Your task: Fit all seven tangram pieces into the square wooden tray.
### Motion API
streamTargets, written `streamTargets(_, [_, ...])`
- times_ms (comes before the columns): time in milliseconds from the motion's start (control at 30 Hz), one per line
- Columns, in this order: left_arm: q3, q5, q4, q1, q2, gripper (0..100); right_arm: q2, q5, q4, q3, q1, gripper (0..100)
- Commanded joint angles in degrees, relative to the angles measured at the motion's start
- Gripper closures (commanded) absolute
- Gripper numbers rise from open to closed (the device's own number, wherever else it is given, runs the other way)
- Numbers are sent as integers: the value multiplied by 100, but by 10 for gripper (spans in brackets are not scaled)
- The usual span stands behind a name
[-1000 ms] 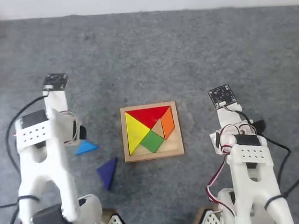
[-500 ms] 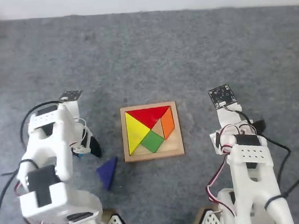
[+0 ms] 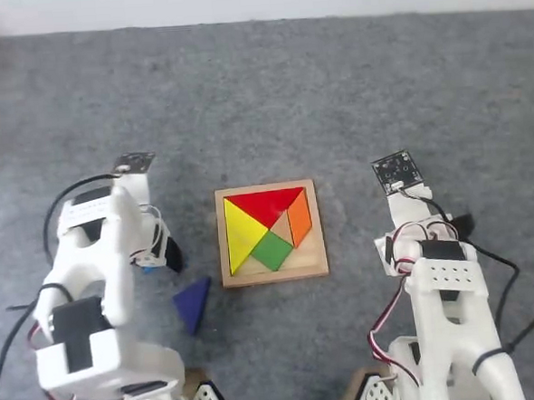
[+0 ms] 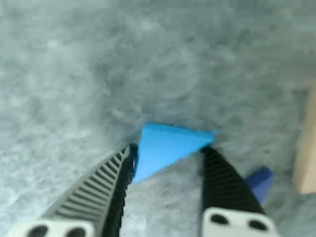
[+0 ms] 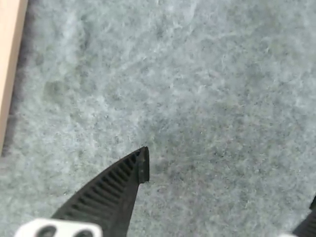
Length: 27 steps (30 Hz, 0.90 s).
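Left gripper [image 4: 169,149] spread around the light blue triangle [image 4: 165,148], at 9 o'clock of the square wooden tray [image 3: 275,279].

On grey carpet [image 3: 333,87]: left arm [image 3: 94,265] bent low at 9 o'clock. Right arm [image 3: 445,289] at 4 o'clock, with the right gripper [image 5: 227,177] wide apart over carpet. Tray at centre, with a red triangle [image 3: 265,205], yellow triangle [image 3: 240,236], orange piece [image 3: 300,223] and green square [image 3: 272,250] inside. Dark blue triangle [image 3: 193,302] loose at 8 o'clock. Left wrist view: ribbed fingers [image 4: 116,182] flanking the light blue triangle flat on carpet. High view: piece mostly hidden under that arm.
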State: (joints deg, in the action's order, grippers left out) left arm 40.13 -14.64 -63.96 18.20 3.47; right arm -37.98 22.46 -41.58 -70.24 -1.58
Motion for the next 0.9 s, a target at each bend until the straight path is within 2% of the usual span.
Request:
streamTargets(0, [-251,-44,457,-62,-26,908,-84,70,75,26,57,494])
streamTargets(200, [-295,-211,141,-62,-35,985,-84,70,75,26,57,494])
streamTargets(400, [-295,-246,132,-70,-53,986,-84,70,75,26,57,494])
streamTargets(533, [-356,-237,-105,-62,-624,985,-75,70,75,26,57,494])
streamTargets(600, [-523,-141,-448,-26,-1152,965,-75,70,31,26,101,494])
streamTargets(733, [-822,237,-1099,-53,-2514,815,-92,70,-207,88,365,494])
streamTargets(867, [-840,97,-1521,-325,-3473,829,-84,70,-295,158,523,494])
